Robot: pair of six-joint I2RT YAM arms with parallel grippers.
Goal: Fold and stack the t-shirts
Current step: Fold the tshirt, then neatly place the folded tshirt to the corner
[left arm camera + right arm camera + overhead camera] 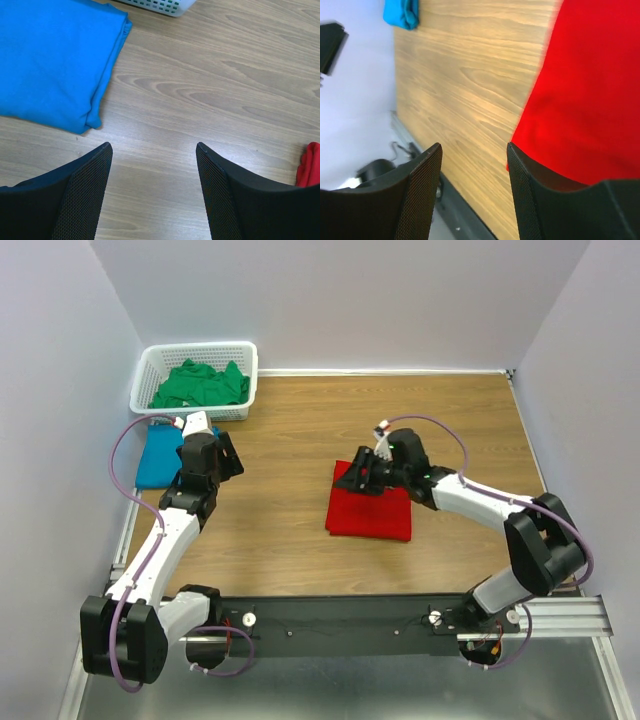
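The folded red t-shirt point(370, 512) lies in the middle of the table and fills the right of the right wrist view point(585, 90). My right gripper point(357, 478) hovers over its far left corner, open and empty point(474, 150). The folded teal blue t-shirt point(160, 456) lies at the left edge, also in the left wrist view point(50, 60). My left gripper point(226, 455) is open and empty just right of it point(154, 147). The green t-shirt point(200, 385) lies crumpled in the white basket point(146, 370).
The basket stands at the back left corner, its rim showing in the left wrist view point(160, 6). Walls close in the table on the left, back and right. A metal rail point(400, 618) runs along the near edge.
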